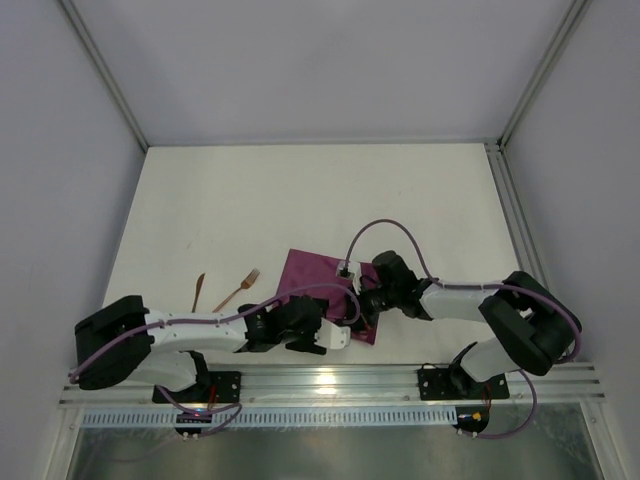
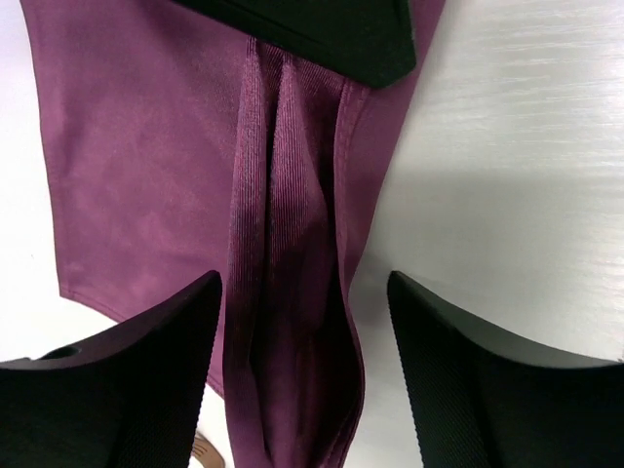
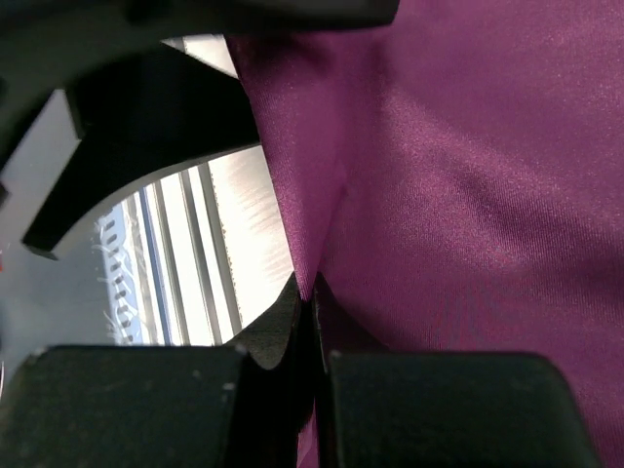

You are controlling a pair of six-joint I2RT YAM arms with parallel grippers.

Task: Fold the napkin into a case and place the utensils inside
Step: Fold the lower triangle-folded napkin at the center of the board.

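at the near edge of the worktop [image 1: 300, 200] the napkin [image 1: 315, 272] lies bunched, its edge pinched in our clenched right tool [image 3: 312, 297]. our left tool [image 2: 302, 302] straddles a raised pleat [image 2: 288, 234], released; we should close low on it, pulling evenly.

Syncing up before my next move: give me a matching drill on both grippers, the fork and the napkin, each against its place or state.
Things:
1. left gripper
2. right gripper
3. copper fork
4. napkin

States:
A. shut, pinching the purple cloth's edge
B. flat on the table, left of the cloth and clear of it
C. open, one finger on each side of a raised fold
D. plum-purple, lying between the two arms

Pairs: 1-C, 2-A, 3-B, 4-D
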